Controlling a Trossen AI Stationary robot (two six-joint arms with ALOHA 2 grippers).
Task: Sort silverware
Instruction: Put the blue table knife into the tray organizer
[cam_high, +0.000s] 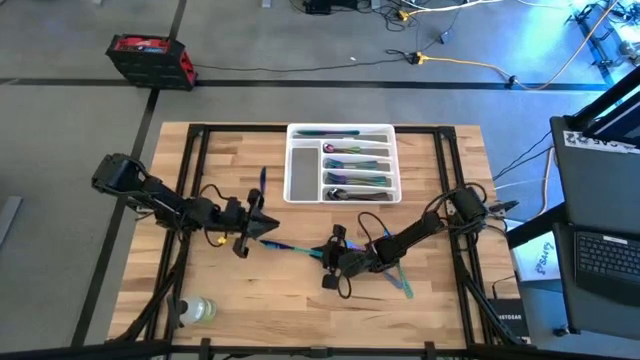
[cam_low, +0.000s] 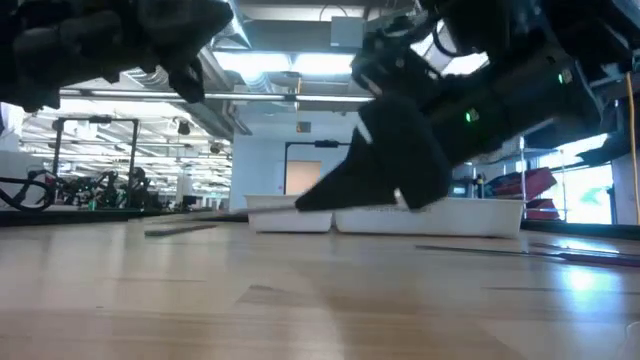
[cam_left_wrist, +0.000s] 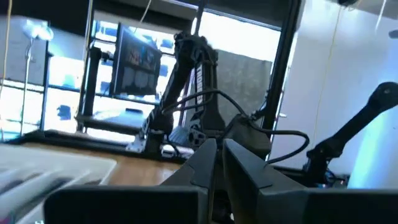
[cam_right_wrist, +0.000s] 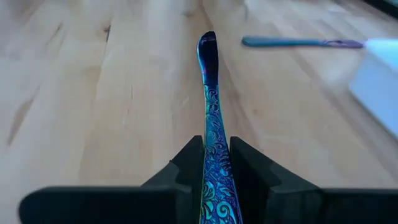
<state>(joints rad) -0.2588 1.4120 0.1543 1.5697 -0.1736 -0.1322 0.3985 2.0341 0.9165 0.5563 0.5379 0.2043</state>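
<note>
Right end effector (cam_right_wrist: 216, 171) at bottom centre pinches an ornate blue-purple utensil handle (cam_right_wrist: 210, 106); another teal utensil (cam_right_wrist: 298, 42) lies upper right on the tabletop (cam_right_wrist: 93, 93).

Wooden table (cam_high: 440, 290), white tray (cam_high: 302, 172), bottle (cam_high: 197, 310) (clear), loose silverware (cam_high: 262, 183)

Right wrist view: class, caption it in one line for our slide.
Right gripper clamps an ornate iridescent utensil handle above the wooden table.
</note>
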